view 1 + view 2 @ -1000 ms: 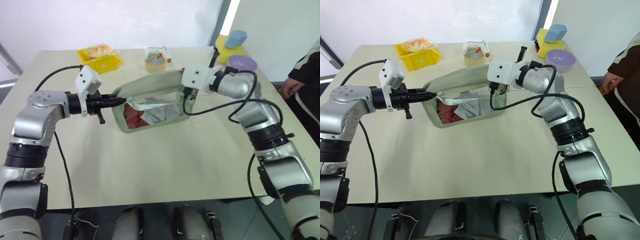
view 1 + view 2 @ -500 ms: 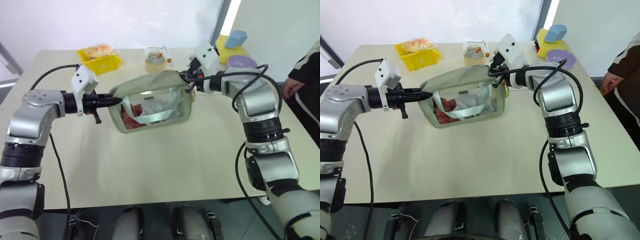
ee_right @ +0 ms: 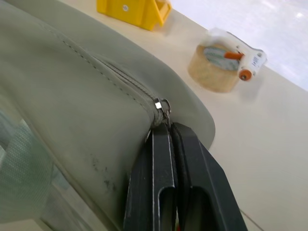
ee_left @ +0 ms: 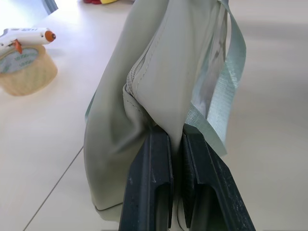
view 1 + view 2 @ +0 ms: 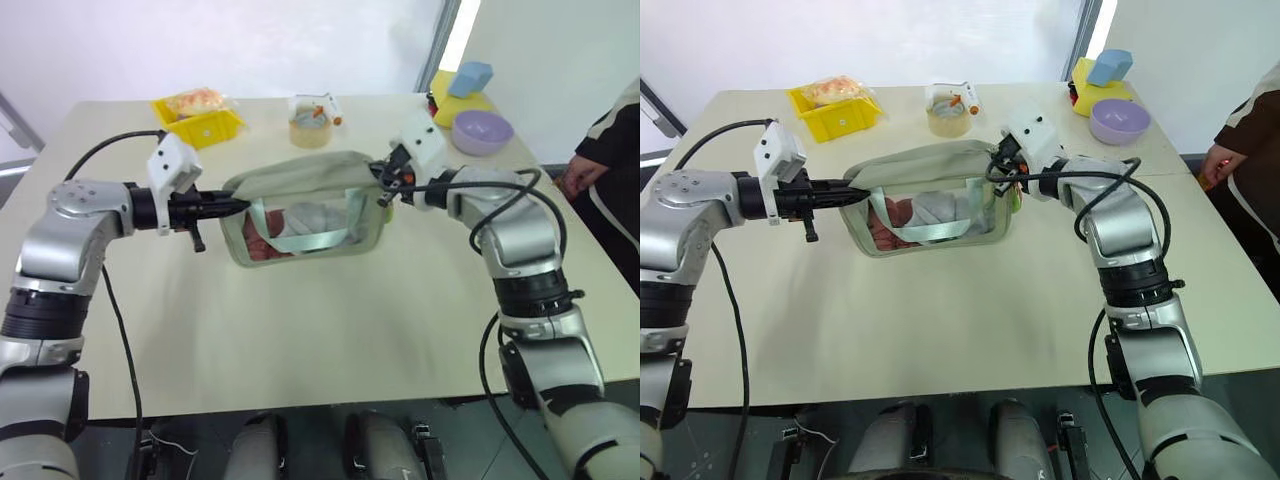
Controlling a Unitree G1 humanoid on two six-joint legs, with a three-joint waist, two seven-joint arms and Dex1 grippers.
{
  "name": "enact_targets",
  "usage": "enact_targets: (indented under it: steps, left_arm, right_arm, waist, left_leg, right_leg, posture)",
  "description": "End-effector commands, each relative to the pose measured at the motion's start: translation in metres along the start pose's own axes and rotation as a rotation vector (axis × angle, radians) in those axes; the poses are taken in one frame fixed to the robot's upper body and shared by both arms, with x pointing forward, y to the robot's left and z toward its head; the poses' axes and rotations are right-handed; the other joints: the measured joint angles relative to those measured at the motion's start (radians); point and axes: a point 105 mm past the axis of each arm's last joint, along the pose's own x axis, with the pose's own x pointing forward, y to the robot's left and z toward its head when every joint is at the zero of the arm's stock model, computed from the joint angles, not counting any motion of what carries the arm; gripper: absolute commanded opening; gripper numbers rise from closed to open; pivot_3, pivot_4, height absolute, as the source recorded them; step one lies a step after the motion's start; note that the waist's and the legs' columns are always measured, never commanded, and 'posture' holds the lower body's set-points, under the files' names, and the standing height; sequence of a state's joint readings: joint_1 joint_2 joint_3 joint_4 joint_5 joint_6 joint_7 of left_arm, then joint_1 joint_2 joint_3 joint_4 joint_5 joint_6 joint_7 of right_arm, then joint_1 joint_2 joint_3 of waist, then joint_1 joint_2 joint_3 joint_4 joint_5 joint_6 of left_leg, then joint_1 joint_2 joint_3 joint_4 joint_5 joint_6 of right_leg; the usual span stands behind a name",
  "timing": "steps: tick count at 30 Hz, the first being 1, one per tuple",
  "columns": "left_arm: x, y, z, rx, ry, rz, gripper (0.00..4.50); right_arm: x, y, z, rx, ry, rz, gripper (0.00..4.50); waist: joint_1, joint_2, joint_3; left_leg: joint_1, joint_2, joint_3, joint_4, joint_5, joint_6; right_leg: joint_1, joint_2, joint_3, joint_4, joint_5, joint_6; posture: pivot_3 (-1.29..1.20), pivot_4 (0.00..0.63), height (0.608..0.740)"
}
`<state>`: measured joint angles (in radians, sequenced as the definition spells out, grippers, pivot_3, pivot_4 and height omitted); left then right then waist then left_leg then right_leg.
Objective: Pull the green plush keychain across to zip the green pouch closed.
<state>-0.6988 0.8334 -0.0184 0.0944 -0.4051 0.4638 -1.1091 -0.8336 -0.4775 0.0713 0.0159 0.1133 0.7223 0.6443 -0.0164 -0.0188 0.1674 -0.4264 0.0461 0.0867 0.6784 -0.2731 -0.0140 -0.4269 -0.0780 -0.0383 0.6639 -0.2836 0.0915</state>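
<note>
Zipper drawn to the far end, green pouch (image 5: 305, 205) apparently closed above worktop (image 5: 330, 320).
Left pincer (image 5: 238, 203) pinching pouch corner; right pincer (image 5: 385, 182) pressed together beside the slider, green plush keychain (image 5: 1015, 198) hanging just below.

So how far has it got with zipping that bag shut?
Nearly done, it seems. The zip on the green pouch looks closed along its length, and the metal slider sits at the pouch's right end. In hand: the left tool pinches the other end, while the right tool is shut just under the slider. The plush keychain is hard to make out. Left: probably only letting go.
</note>
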Motion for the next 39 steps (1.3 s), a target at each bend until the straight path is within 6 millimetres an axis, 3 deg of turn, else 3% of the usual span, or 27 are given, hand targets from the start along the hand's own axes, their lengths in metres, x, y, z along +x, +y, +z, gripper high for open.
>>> enact_targets:
  steps: [1, 8, 15, 20, 24, 28, 34, 39]
  left_arm:
    - [-0.017, 0.015, -0.006, -0.013, 0.037, 0.077, 0.0]
    - [-0.012, 0.017, -0.004, -0.011, 0.031, 0.066, 0.0]
    - [-0.012, 0.016, -0.004, -0.01, 0.029, 0.058, 0.0]
    - [-0.013, 0.015, -0.004, -0.009, 0.031, 0.057, 0.0]
    - [-0.013, 0.016, -0.003, -0.004, 0.032, 0.061, 0.0]
    - [-0.018, 0.018, -0.002, -0.001, 0.037, 0.067, 0.0]
    - [-0.028, 0.021, 0.005, 0.01, 0.04, 0.06, 0.0]
    - [-0.033, 0.021, 0.006, 0.019, 0.053, 0.058, 0.0]
  right_arm:
    - [-0.035, -0.06, -0.015, -0.016, 0.048, -0.316, 0.03]
    - [-0.059, -0.091, -0.017, -0.211, 0.093, -0.481, 0.03]
    - [-0.062, -0.086, -0.044, -0.205, 0.174, -0.526, 0.03]
    - [-0.057, -0.078, -0.056, -0.102, 0.175, -0.517, 0.03]
    - [-0.039, -0.045, -0.07, 0.179, 0.139, -0.455, 0.03]
    - [-0.021, -0.003, -0.066, 0.375, 0.066, -0.341, 0.03]
    - [0.002, 0.064, -0.041, 0.432, -0.025, -0.108, 0.03]
    - [0.008, 0.085, -0.028, 0.429, -0.079, -0.032, 0.03]
  waist:
    - [0.001, 0.0, 0.0]
    - [0.007, 0.0, 0.0]
    - [0.002, 0.0, 0.0]
    - [0.003, 0.0, 0.0]
    - [0.0, 0.0, 0.0]
    - [-0.008, 0.0, 0.0]
    - [-0.024, 0.0, 0.0]
    - [-0.022, 0.0, 0.0]
  left_leg:
    - [0.0, 0.0, 0.0, 0.0, 0.0, 0.0]
    - [-0.001, -0.002, 0.0, 0.0, 0.0, 0.0]
    - [-0.001, -0.002, -0.001, 0.0, 0.0, 0.0]
    - [-0.001, -0.002, -0.001, 0.0, 0.0, 0.0]
    - [0.0, -0.001, -0.001, 0.0, 0.0, 0.0]
    - [0.0, 0.0, 0.0, 0.0, 0.0, 0.0]
    - [0.001, 0.001, -0.001, -0.001, 0.0, 0.0]
    - [0.0, 0.001, -0.001, -0.001, 0.0, 0.001]
  right_leg:
    - [0.0, 0.0, 0.0, 0.0, 0.0, 0.0]
    - [0.0, -0.002, 0.0, -0.001, 0.0, 0.0]
    - [0.0, -0.001, 0.0, -0.001, 0.0, 0.0]
    - [0.0, -0.001, 0.0, -0.001, 0.0, 0.0]
    - [0.0, 0.0, 0.0, -0.001, 0.0, 0.0]
    - [0.0, 0.001, 0.001, 0.0, 0.0, 0.0]
    - [0.0, 0.003, 0.002, 0.0, 0.0, 0.0]
    - [0.0, 0.003, 0.002, 0.0, 0.0, 0.0]
  posture:
    - [0.0, 0.15, 0.739]
    - [0.0, 0.15, 0.739]
    - [0.0, 0.15, 0.739]
    - [0.0, 0.15, 0.739]
    - [0.0, 0.15, 0.739]
    - [0.0, 0.15, 0.739]
    - [0.0, 0.15, 0.739]
    - [0.0, 0.15, 0.739]
